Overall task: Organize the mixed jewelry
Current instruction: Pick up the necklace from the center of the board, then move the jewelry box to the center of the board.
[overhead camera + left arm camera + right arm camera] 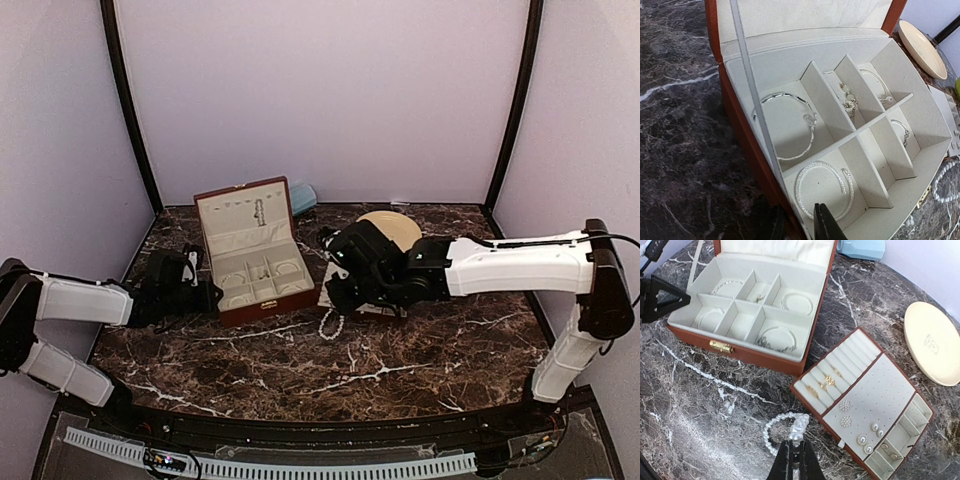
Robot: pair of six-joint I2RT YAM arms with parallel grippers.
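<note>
The white pearl strand hangs looped over the dark marble in front of the slotted tray. My right gripper is shut on its bunched end, well above the table. The strand hangs just below that gripper. Small gold rings sit in the tray's slots and pearl earrings on its pad. My left gripper straddles the red-brown box's left wall, one finger inside and one outside, closed against it. Silvery bangles lie in the box's compartments.
The open box stands left of centre with its lid up. A cream oval plate sits behind the right arm. A pale blue object lies at the back wall. Walls close in the table on three sides.
</note>
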